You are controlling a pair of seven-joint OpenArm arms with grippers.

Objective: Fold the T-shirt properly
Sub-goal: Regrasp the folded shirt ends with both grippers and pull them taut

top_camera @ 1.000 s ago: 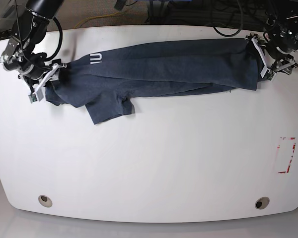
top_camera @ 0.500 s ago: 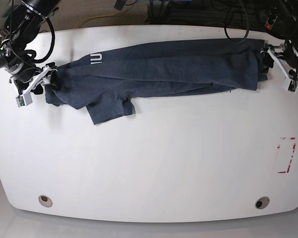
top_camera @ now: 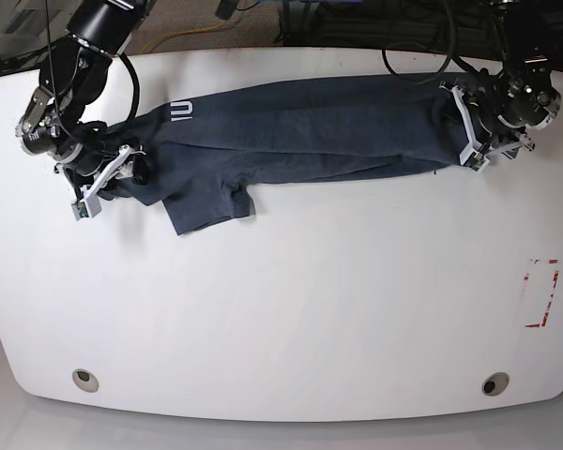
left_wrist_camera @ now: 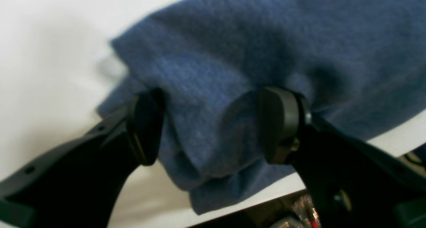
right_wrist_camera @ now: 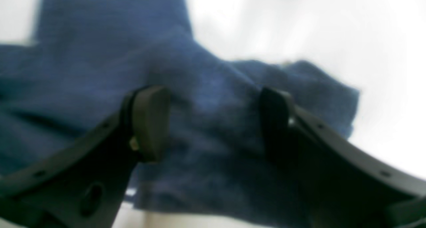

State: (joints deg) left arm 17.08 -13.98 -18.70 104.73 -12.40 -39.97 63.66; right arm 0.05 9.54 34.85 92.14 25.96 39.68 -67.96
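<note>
2 grippers at opposite ends of T-shirt (top_camera: 300, 127) stretched along table's (top_camera: 291, 319) far side, left gripper (left_wrist_camera: 213, 124) and right gripper (right_wrist_camera: 213, 121) both agape astride bunched cloth, grasp-for-fold step likely; next, firm pinches.

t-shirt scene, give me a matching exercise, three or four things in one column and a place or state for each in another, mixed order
Column one:
1. T-shirt
2. left end effector
3. right end effector
4. red-marked rectangle

Column two:
a. at the shirt's end on the base view's left side
b. stretched in a long band across the far part of the table
c. alone near the table's edge on the base view's right side
d. jaws apart astride bunched cloth at the table's rim

Pairs: 1-b, 2-d, 3-a, 4-c
</note>
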